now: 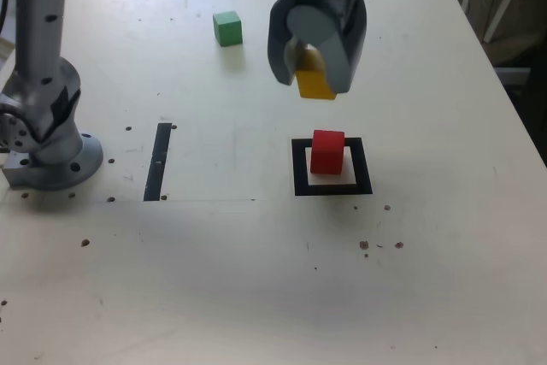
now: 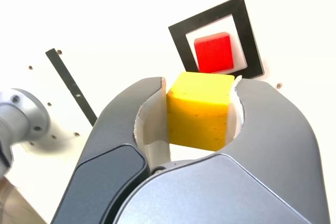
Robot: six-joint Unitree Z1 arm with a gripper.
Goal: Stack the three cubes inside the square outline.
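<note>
My gripper (image 1: 314, 74) hangs above the table, shut on the yellow cube (image 1: 314, 84), which pokes out below the grey fingers. In the wrist view the yellow cube (image 2: 200, 109) is clamped between both jaws. The red cube (image 1: 326, 151) stands inside the black square outline (image 1: 299, 168), nearer the camera than the gripper in the exterior view. The wrist view also shows the red cube (image 2: 213, 51) centred in the outline (image 2: 247, 30), beyond the held cube. The green cube (image 1: 227, 28) sits alone at the back of the table, toward the exterior view's left.
The arm's grey base (image 1: 43, 138) is bolted at the exterior view's left edge. A narrow black strip (image 1: 158, 161) lies between the base and the outline. The table's right edge (image 1: 504, 83) runs well to the right of the outline, with white furniture legs beyond.
</note>
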